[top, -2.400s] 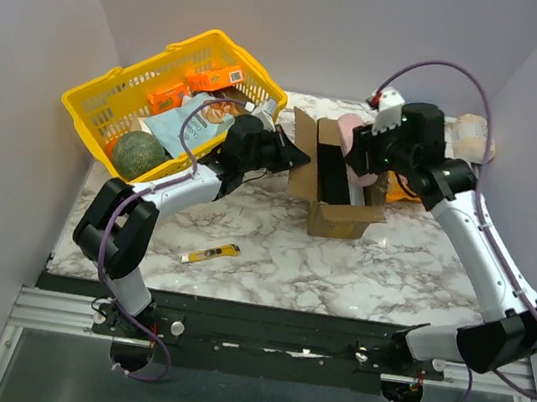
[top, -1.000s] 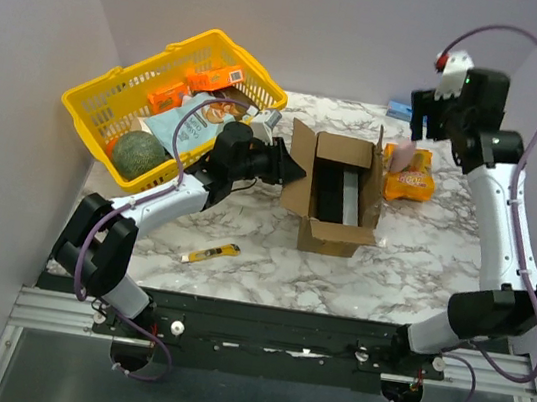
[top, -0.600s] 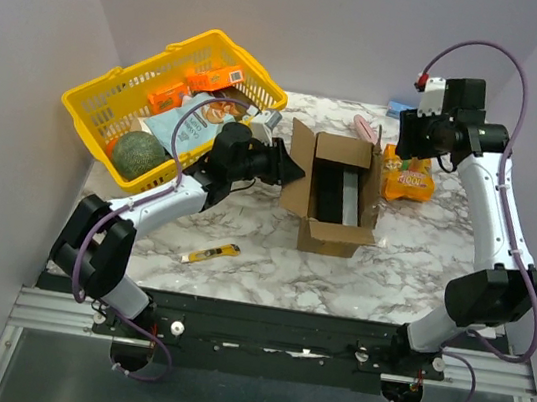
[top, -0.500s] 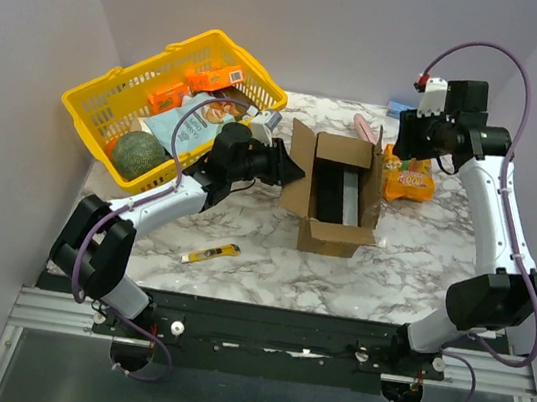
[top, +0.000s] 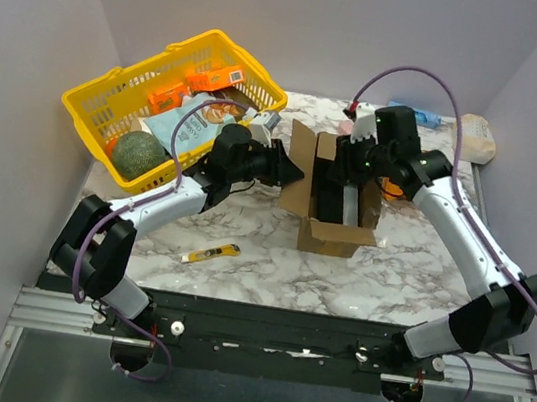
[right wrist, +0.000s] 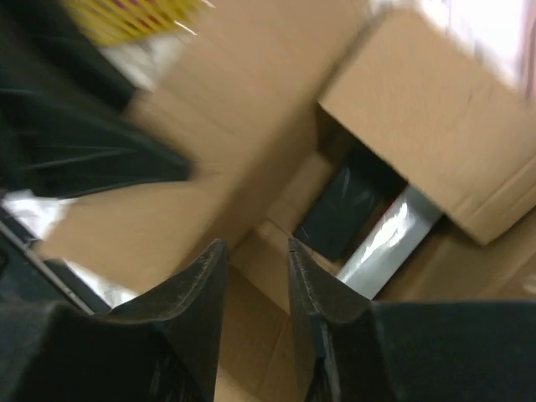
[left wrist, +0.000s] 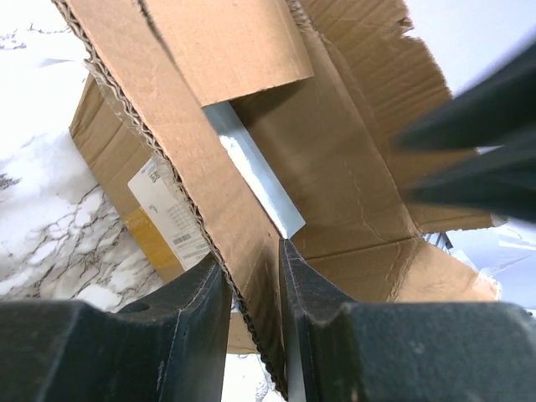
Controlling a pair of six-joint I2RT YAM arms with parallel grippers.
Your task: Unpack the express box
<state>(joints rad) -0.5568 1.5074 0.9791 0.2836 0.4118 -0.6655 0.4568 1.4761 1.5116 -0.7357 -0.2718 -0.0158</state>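
Brown corrugated cardboard, creased and a little torn at the flap edges: the express box (top: 336, 233) sits around the middle of the marble table (top: 244, 228). Its mouth faces up and its long axis runs from my near edge toward the far wall. All the flaps stand open. On the outer side wall below my left wrist camera are a white label (left wrist: 163, 209) and a yellow sticker (left wrist: 155, 243).

My left arm stretches from its base up and to the right, the forearm lying low over the table. My left end effector (top: 291, 169) pinches the upright left flap, and its fingers (left wrist: 201, 293) are clamped on either face of the cardboard edge.

My right arm bends out wide to the right, then reaches back in toward the left. Its wrist is tipped down over the box's far half. My right end effector (top: 338, 176) is at the opening, with only a narrow gap between its fingers (right wrist: 306, 285) and nothing held (that view is blurred).

Inside the box lie a silvery strip (right wrist: 389, 234) and a dark object (right wrist: 347, 205) beside it.
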